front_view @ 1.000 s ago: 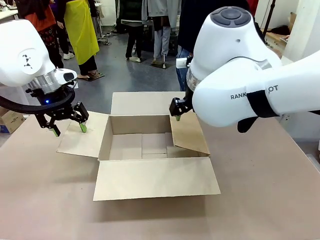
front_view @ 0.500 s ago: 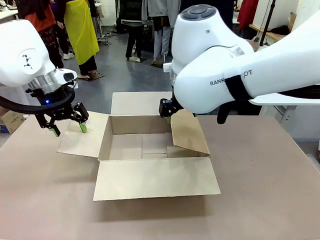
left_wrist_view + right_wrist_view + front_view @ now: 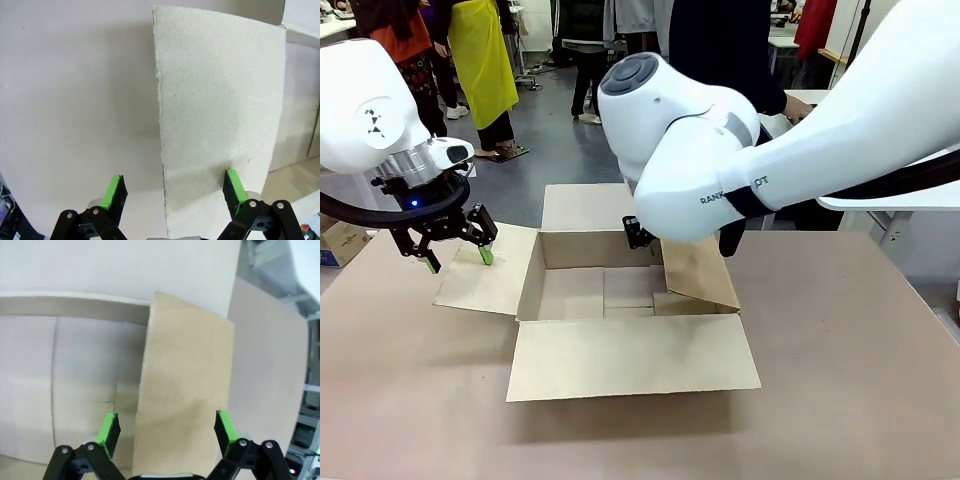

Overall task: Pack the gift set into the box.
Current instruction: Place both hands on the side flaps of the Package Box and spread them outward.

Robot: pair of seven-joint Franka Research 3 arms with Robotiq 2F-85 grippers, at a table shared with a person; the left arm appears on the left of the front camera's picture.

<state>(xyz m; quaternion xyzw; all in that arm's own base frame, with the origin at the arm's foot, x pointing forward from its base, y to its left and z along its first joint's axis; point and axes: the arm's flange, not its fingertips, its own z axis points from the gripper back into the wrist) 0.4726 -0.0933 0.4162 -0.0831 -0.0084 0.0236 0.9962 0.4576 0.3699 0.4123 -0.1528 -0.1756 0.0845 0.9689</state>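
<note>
- The flat tan table (image 3: 860, 380) fills the foreground, with the carton at its middle.
- The white right arm (image 3: 800, 130) reaches across from the right, its rounded joint above the carton's far right corner.
- The large brown corrugated cardboard box (image 3: 600, 250) sits open-topped. Its bare cardboard floor is visible inside.
- The white left arm (image 3: 365, 110) hangs over the table's left side.
- The near flap (image 3: 630, 358) lies spread flat towards the camera, and the far flap (image 3: 582, 205) lies flat away from it.
- The left flap (image 3: 485, 280) spreads outward above the table. The right flap (image 3: 700, 270) leans inward over the opening.
- The left tool (image 3: 457, 258) hovers released above the left flap's outer edge. In its wrist view (image 3: 174, 190), one green pad is over the flap (image 3: 220, 115) and the other over the table.
- The right tool (image 3: 638, 234) is at the right flap's far end. In its wrist view (image 3: 165, 430) the fingers are spread apart, with the flap (image 3: 187, 390) between the pads. Whether they touch it cannot be told.
</note>
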